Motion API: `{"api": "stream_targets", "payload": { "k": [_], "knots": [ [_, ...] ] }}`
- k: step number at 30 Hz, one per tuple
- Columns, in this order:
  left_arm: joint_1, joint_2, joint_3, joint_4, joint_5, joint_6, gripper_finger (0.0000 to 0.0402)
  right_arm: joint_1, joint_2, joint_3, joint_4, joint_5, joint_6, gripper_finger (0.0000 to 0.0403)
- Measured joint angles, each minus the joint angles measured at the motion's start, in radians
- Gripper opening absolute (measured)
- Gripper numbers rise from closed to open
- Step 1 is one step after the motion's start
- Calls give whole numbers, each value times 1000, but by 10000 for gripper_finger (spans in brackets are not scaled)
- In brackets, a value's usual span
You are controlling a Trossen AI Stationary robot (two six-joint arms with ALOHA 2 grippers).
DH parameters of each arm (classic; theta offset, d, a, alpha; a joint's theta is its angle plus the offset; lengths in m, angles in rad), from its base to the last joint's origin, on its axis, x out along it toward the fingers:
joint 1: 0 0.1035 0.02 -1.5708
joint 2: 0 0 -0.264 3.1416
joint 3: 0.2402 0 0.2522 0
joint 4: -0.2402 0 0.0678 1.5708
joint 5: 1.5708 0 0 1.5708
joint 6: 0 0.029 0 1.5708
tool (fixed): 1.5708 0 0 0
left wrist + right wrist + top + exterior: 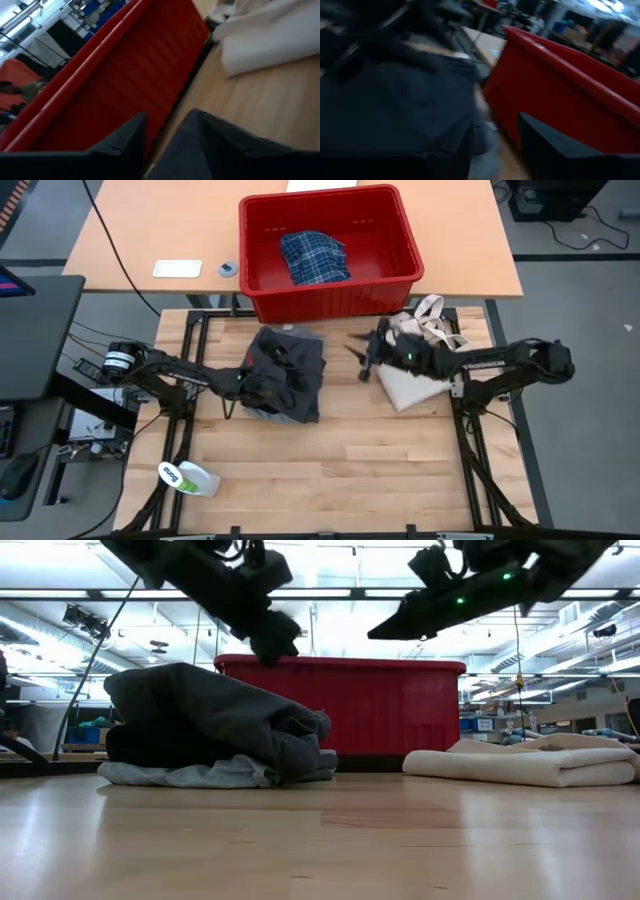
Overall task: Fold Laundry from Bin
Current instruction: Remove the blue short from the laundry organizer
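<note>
Black garment (287,372): heaped on surface (330,470), near side of bin (330,288).
Plaid shirt (314,257): inside bin.
Left tool (262,388): above heap, fingers apart, empty.
Right tool (362,360): raised beside tote (415,385), fingers apart, empty.

You are in a robotics lab or workshop: your butcher-block worktop (330,470) sits on a black metal frame (190,330) on a grey floor, cables (110,250) trail to a monitor (35,330) and mouse (15,477), and the low view shows long ceiling strip lights (330,592) over open industrial space.
</note>
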Motion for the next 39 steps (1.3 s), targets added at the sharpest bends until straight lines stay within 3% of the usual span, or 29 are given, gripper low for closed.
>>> {"api": "stream_targets", "payload": {
  "k": [7, 9, 13, 17, 21, 29, 35, 39],
  "knots": [
    [107, 0, 0, 0, 24, 102, 163, -197, -2, 126, -80, -244, 35, 160],
    [149, 0, -10, 21, 90, 111, 159, -253, -2, 191, -148, -278, 30, 160],
    [241, 0, -111, 209, 332, 186, 155, -361, 63, 366, -313, -393, 21, 160],
    [284, 0, -200, 416, 399, 246, 154, -463, 189, 589, -480, -508, -19, 160],
    [287, -12, -220, 506, 402, 344, 154, -544, 339, 799, -579, -528, -78, 160],
    [359, -36, -226, 482, 360, 394, 154, -671, 624, 1181, -718, -681, -110, 164],
    [473, -53, -241, 482, 490, 379, 154, -723, 838, 1464, -814, -709, -105, 182],
    [506, -64, -240, 486, 523, 374, 154, -734, 965, 1630, -889, -705, -101, 185]
  ]
}}
